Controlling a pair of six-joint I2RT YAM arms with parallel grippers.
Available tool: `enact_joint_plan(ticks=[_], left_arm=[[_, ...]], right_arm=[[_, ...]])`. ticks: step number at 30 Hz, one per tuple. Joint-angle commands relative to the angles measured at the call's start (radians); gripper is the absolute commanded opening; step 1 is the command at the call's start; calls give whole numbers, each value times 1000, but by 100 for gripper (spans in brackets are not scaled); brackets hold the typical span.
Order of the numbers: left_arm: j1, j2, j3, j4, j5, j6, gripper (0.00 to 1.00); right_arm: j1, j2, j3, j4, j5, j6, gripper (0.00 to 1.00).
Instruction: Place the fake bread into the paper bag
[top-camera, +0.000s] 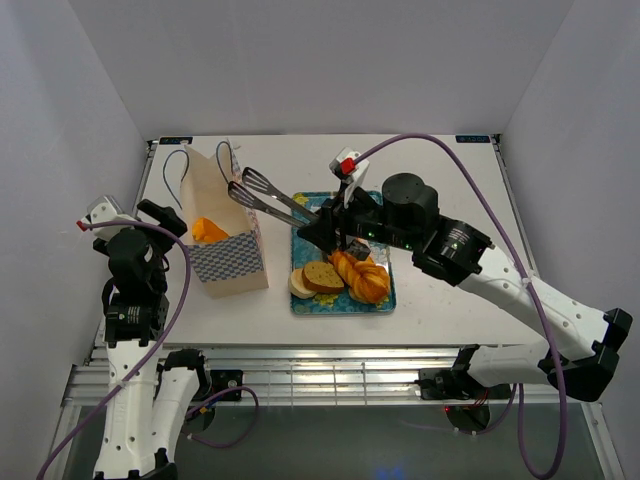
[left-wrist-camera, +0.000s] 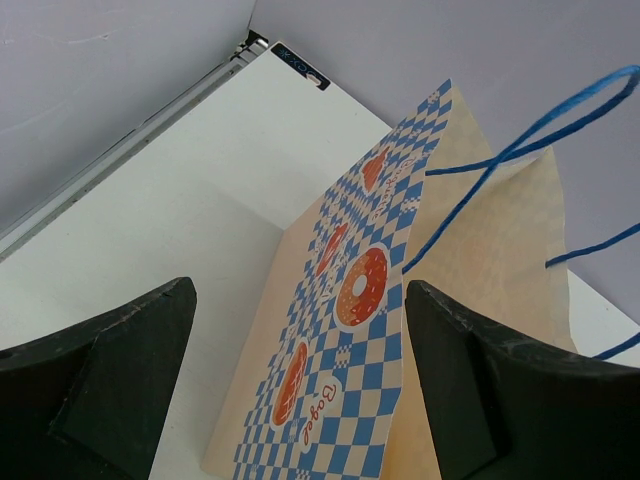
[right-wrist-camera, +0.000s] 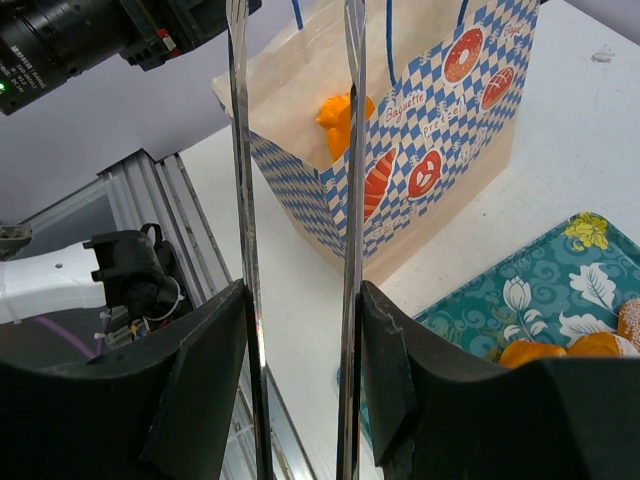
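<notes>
one bread (top-camera: 209, 230) in bag (top-camera: 230, 260), perhaps four on tray (top-camera: 335, 304).

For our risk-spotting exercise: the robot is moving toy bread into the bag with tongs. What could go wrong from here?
1. The paper bag stands free. The left gripper is open and not clamping it, so the tongs in the right gripper might tip it.
2. The tongs could snag a cord handle.
3. The glossy bread on the tray may slip from those thin arms.
</notes>
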Motion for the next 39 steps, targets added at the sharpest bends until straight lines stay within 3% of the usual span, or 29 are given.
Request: enact_joint_plan(ticks=[1,8,16,24,39], left_arm=[[-5,-6,10,26,20,12,96],[-5,-1,3,42,61,20,96],[-5,14,3,48,114,21,96],[-6,37,0,54,161,21,96],[-6,69,3,57,201,21,95]], right_arm=[[3,-78,-6,59,30,13,52],[5,-231,-221,56,150,44,52],[3,-395,-439,-91,303,75,52],[3,-472,-612,-159,334,119,52],[3,-509,-605,-291,572,92,57]])
